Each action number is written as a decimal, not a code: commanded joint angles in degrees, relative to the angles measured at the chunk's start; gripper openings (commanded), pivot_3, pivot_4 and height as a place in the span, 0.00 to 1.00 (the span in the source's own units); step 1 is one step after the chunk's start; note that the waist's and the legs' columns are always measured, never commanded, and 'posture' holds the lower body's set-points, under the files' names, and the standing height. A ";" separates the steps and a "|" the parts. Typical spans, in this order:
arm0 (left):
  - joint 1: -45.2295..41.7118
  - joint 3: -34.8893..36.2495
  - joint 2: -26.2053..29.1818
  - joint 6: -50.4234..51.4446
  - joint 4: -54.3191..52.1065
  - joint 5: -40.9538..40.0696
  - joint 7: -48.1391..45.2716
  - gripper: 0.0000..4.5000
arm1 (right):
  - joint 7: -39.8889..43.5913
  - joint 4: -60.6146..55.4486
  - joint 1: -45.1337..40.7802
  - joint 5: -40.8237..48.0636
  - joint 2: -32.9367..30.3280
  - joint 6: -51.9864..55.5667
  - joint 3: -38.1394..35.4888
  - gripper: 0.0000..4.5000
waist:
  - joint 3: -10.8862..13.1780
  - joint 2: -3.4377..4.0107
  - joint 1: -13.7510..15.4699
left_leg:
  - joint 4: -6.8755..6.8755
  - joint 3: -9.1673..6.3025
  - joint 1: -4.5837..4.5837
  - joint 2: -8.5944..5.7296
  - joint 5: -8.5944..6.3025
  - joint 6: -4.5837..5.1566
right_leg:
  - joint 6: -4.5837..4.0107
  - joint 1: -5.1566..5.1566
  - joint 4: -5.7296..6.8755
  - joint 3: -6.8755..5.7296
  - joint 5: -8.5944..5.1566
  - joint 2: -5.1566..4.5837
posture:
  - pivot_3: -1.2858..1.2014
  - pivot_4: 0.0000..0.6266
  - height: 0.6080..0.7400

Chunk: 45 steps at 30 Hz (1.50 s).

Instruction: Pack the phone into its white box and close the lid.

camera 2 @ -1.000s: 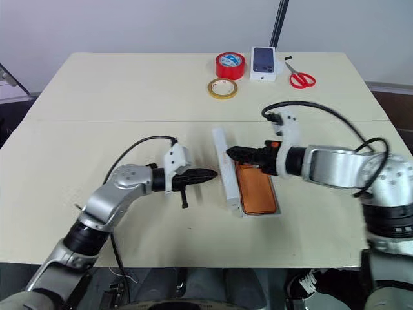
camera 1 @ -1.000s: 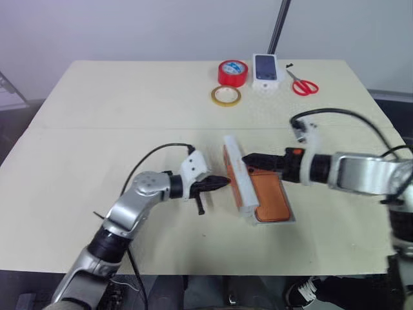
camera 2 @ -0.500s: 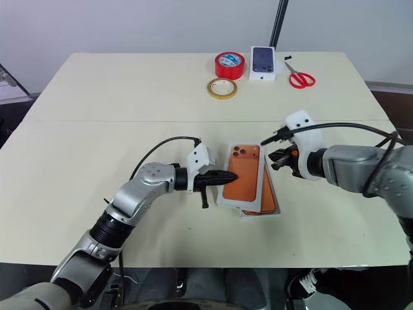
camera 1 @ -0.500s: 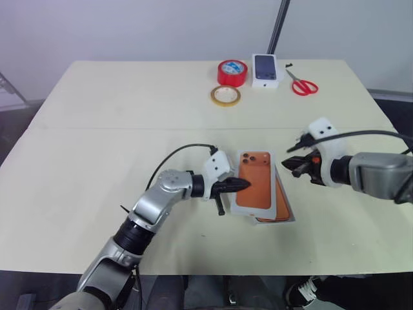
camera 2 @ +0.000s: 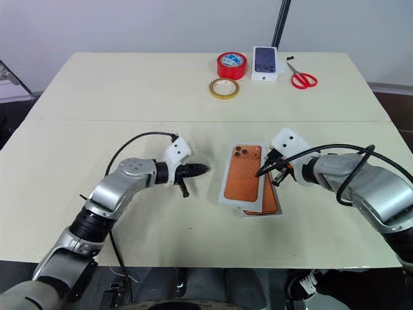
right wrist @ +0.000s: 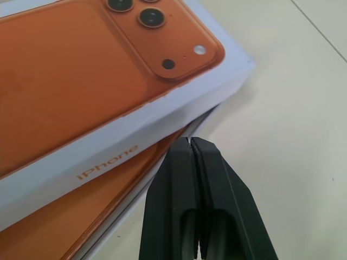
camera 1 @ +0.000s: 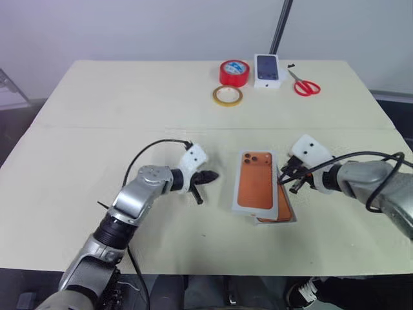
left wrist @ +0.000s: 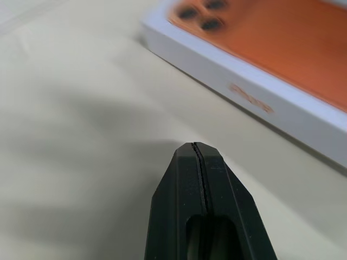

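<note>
The lid (camera 1: pixel 257 186), printed face up, lies skewed on top of the white box (camera 1: pixel 288 216) toward the tabletop's (camera 1: pixel 97 116) near edge, right of its middle; it has not dropped down over the box, and the phone (camera 1: pixel 282 206) shows as an orange strip along the lid's right side, lying in the tray beneath. The lid's long axis runs roughly from the near edge toward the far edge, while the box under it is turned a little off that line, so its near right corner sticks out. The right claw (camera 1: pixel 284 181), fingers pressed shut with nothing between them, sits just beside the lid's right long side, pointing at the seam where lid overhangs box; in the right wrist view the tips are close to that edge. The left claw (camera 1: pixel 210 175), likewise closed and empty, is off the lid's left long side with a clear gap of bare tabletop between. The right arm is the nearer one, but squaring the lid looks like a nudge from the left side. At the far edge stand a red tape roll (camera 1: pixel 233 72), a yellow tape ring (camera 1: pixel 227 95), a small white box (camera 1: pixel 269 69) and red scissors (camera 1: pixel 304 85), well apart from the work.
</note>
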 commanded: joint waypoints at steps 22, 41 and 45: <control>-4.15 -4.08 -7.00 2.58 -3.59 -2.18 -6.83 0.00 | 8.44 -4.61 3.54 -8.61 2.96 3.31 -4.71 0.01 | 0.00 0.00 -0.17 | 0.01 0.00 0.01 0.02 0.00 0.00 | 0.00 0.00 0.02 -0.01 0.00 0.04 | 0.52 0.24 1.00; -4.03 -4.24 -6.66 2.41 -2.24 -1.39 -6.76 0.00 | 10.17 -7.58 6.81 -9.87 3.91 6.02 -6.17 0.01 | 0.00 0.00 -0.14 | 0.03 -0.02 0.02 0.02 0.00 0.00 | 0.00 0.03 0.03 -0.01 0.00 0.05 | 0.52 0.24 1.00; -4.02 -4.19 -6.51 2.40 -2.37 -1.44 -6.88 0.00 | 10.37 -7.88 7.23 -10.10 4.00 6.38 -6.42 0.01 | 0.00 0.00 -0.14 | 0.04 -0.01 0.02 0.02 0.00 0.00 | 0.00 0.04 0.03 -0.01 0.00 0.05 | 0.52 0.24 1.00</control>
